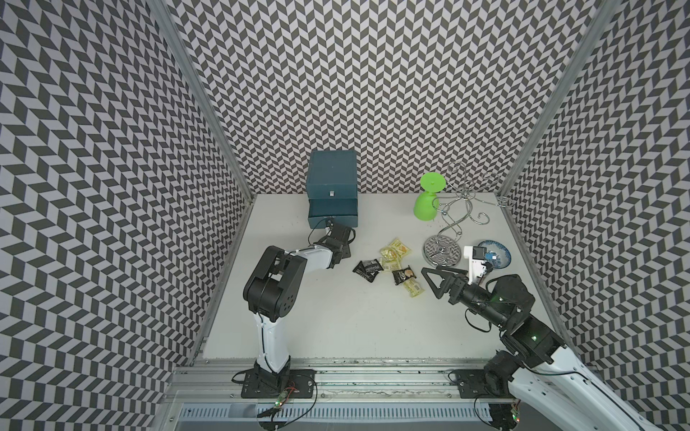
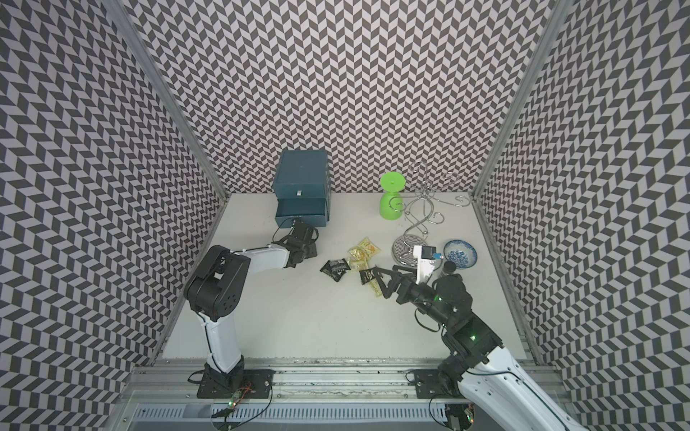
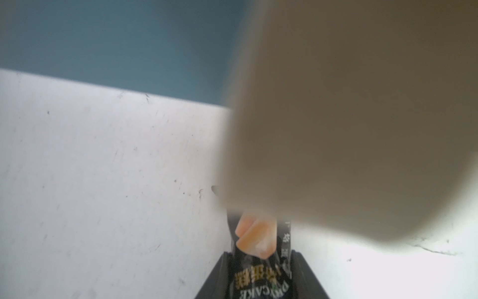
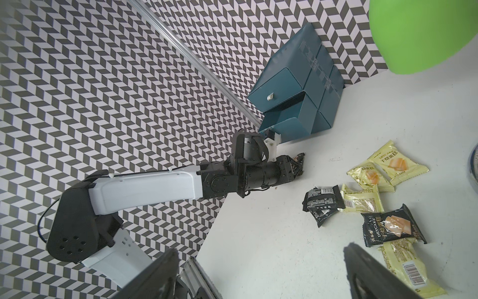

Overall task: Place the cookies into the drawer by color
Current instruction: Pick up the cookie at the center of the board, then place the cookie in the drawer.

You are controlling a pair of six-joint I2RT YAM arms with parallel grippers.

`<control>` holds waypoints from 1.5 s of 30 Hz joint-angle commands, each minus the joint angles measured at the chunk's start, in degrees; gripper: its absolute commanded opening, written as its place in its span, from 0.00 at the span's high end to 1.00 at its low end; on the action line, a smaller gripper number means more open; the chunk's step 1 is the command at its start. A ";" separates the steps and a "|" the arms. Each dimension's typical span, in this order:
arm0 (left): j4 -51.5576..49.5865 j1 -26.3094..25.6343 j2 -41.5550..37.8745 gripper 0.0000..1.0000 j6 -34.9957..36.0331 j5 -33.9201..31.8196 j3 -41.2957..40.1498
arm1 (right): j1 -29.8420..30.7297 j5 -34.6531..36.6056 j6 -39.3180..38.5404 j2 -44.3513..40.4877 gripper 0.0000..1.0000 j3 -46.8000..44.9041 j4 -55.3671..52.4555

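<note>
Holding a black packet (image 3: pixel 258 274), your L gripper (image 4: pixel 294 167) is clamped on it just in front of the drawer (image 1: pixel 332 175), upper centre in both top views. Its open tray (image 1: pixel 332 214) is pulled out to take the packet. R gripper (image 4: pixel 261 248) gapes wide over the loose cookies (image 1: pixel 388 261) mid-frame, prob. set for the next pick.

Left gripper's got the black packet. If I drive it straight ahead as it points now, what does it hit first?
Probably the white table top: beyond the left gripper and its black packet the wrist view shows only bare table before the teal drawer. Depth is unclear.
</note>
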 commanded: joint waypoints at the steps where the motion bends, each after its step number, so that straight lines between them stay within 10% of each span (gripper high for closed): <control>1: -6.86 -0.01 2.21 0.64 0.29 2.08 -1.56 | 0.33 0.82 0.47 -1.03 0.00 -0.42 1.66; 29: -14.86 1.86 -31.38 0.69 2.08 15.82 0.94 | 0.40 0.58 1.92 0.52 0.00 -1.72 4.32; 45: -8.83 15.63 -8.13 0.70 -0.67 29.00 21.33 | 0.39 2.41 2.48 -2.52 0.00 -1.55 1.39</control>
